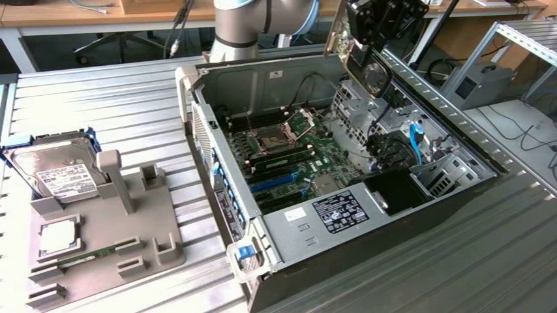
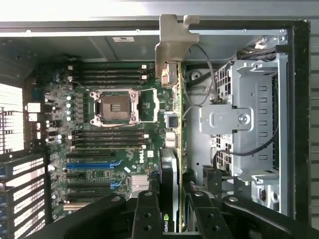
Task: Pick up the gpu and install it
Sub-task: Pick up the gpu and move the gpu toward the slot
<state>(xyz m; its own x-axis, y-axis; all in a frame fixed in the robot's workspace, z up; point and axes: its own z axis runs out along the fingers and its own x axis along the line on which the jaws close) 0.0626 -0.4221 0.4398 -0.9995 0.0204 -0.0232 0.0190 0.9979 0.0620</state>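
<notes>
- Your open computer case [image 1: 348,222] lies on its side on the ribbed table, with the motherboard [image 1: 291,153] exposed.
- The gpu [image 1: 364,65] is off the table. It hangs on edge above the case, apart from the board, its silver bracket [image 2: 175,45] at the end away from the gripper.
- Your gripper [image 2: 172,204] is clamped across the gpu's two faces.
- The blue expansion slots [image 2: 92,164] stand empty. I judge the pickup done and the seating outstanding.

gripper [image 2: 172,201]: clamped on the gpu [image 2: 169,169]
gpu: edge-on over the motherboard [image 2: 114,149], between CPU socket [image 2: 113,105] and drive cage [image 2: 254,124]
</notes>
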